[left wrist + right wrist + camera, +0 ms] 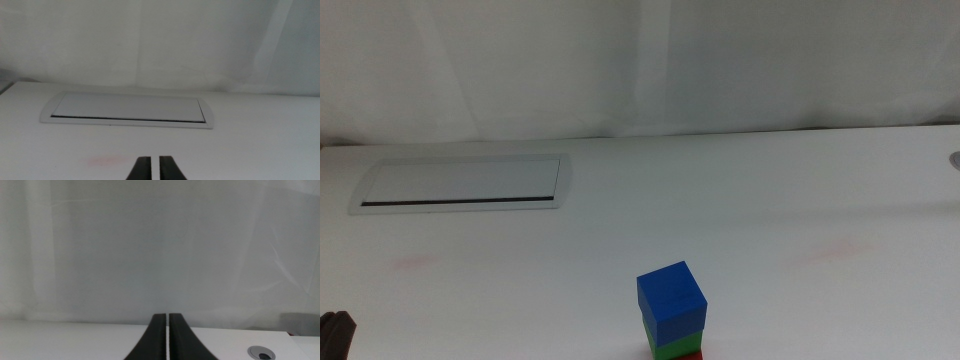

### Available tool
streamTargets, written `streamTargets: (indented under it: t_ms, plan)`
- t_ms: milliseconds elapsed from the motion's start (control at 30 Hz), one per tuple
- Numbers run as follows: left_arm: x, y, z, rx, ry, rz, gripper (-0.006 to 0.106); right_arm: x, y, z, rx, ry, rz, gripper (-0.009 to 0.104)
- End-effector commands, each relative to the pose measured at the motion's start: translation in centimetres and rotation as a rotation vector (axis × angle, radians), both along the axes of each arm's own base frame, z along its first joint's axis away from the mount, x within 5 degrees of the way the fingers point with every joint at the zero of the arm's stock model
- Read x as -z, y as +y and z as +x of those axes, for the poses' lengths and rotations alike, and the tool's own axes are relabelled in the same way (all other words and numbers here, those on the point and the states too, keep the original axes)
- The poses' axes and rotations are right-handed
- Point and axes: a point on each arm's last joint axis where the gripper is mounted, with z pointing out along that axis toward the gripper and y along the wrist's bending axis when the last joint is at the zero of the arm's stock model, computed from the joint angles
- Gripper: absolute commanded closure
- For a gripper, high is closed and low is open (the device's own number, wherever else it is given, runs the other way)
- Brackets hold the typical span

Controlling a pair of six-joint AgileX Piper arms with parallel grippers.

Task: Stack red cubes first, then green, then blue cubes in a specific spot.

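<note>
A stack of three cubes stands at the bottom edge of the middle view, right of center. The blue cube (671,302) is on top, the green cube (674,346) sits under it, and only a sliver of the red cube (693,355) shows at the frame's edge. No gripper touches the stack. My left gripper (154,165) is shut with nothing in it, over the table facing the recessed panel; a dark part of it shows at the middle view's bottom left corner (336,335). My right gripper (167,322) is shut and empty, pointing at the white backdrop.
A grey recessed panel (460,184) lies in the table at the back left. A round cable grommet (261,352) sits near the table's right edge (954,158). A white curtain closes off the back.
</note>
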Motion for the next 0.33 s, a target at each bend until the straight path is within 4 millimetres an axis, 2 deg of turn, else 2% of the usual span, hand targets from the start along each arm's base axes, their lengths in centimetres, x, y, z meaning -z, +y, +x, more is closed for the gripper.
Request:
streamTargets:
  t_ms: [0,300]
  plan:
    - [1.36,0.02,-0.13,-0.006,0.037,-0.014,0.103,0.14,0.02,-0.05,-0.002,0.004,-0.008,0.098]
    - [1.36,0.02,-0.13,-0.006,0.037,-0.014,0.103,0.2,0.03,-0.05,-0.004,0.012,-0.005,0.098]
